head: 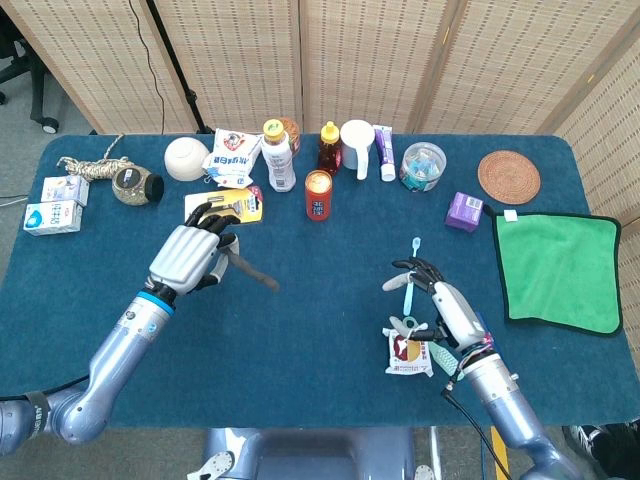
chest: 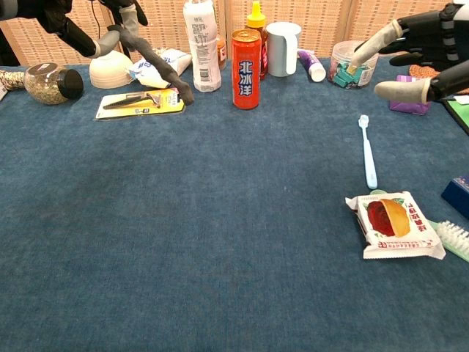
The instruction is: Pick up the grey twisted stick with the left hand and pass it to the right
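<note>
- Left of centre in the head view, the grey twisted stick is held clear of the counter by the left robot hand, whose fingers are curled round its upper end.
- Its long axis runs on a slant: the gripped end lies to the upper left, and the free tip points down and to the right, toward the middle of the frame.
- Seen from the chest view, the same stick drops from the left robot hand at the upper left edge, its tip hanging in front of the razor pack and a white pouch; here the hand is mostly cut off by the frame.
- Lower right of centre in the head view, the right robot hand hovers with its fingers spread and holds nothing; it sits above a snack packet and the handle of a light blue toothbrush.
- Only the chest view shows that this hand is well above the counter, at the upper right edge, with the toothbrush and packet lying flat below it.
- Along the far edge stand a red can, a white bottle and a white cup.
- Only the head view shows in full the green cloth at the right edge and the woven coaster.
</note>
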Controlling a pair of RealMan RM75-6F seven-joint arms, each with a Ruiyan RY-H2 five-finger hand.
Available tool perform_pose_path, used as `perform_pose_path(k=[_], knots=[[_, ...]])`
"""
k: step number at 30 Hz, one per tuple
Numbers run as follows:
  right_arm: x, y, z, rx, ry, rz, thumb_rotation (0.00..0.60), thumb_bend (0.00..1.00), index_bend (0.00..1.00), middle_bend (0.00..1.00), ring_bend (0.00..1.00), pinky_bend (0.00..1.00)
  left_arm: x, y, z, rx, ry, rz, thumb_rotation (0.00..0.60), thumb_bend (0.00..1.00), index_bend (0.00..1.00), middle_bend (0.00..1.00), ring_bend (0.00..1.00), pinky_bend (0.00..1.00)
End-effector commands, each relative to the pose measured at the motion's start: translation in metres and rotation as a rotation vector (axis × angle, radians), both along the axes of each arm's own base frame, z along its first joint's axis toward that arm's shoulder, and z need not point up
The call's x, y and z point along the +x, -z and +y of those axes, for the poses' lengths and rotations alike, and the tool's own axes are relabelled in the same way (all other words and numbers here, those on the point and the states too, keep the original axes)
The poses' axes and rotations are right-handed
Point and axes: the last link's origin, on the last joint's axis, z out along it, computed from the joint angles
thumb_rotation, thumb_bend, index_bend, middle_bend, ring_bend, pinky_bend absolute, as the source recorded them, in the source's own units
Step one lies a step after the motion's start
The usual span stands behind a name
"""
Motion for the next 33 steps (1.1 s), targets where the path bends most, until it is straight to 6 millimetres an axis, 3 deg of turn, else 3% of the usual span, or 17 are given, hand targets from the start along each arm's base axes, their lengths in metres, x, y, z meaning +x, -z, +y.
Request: perform_pose_path(k=[1,13,33], knots=[[0.005,0.008,-0.004,0.022,-0.002,-0.01,0.6,0.34,0.36,0.18,0.07,0.0,0.008,0.002,0.002,-0.008,0.005,-0.017,0.6,0.6,0.67,0.22,0.19,0.0],[0.02,0.034,-0.014,0.088,-0.006,-0.032,0.6,0.34,0.36,0.2,0.09,0.0,0.031,0.004,0.006,-0.004,0.035,-0.038,0.6,0.6,0.67,0.22,0.19,0.0],[0.045,0.063,-0.032,0.183,0.001,-0.099,0.6,0.34,0.37,0.19,0.07,0.0,0.052,0.028,0.003,-0.056,0.07,-0.047,0.6,0.6,0.67,0.22,0.19,0.0]])
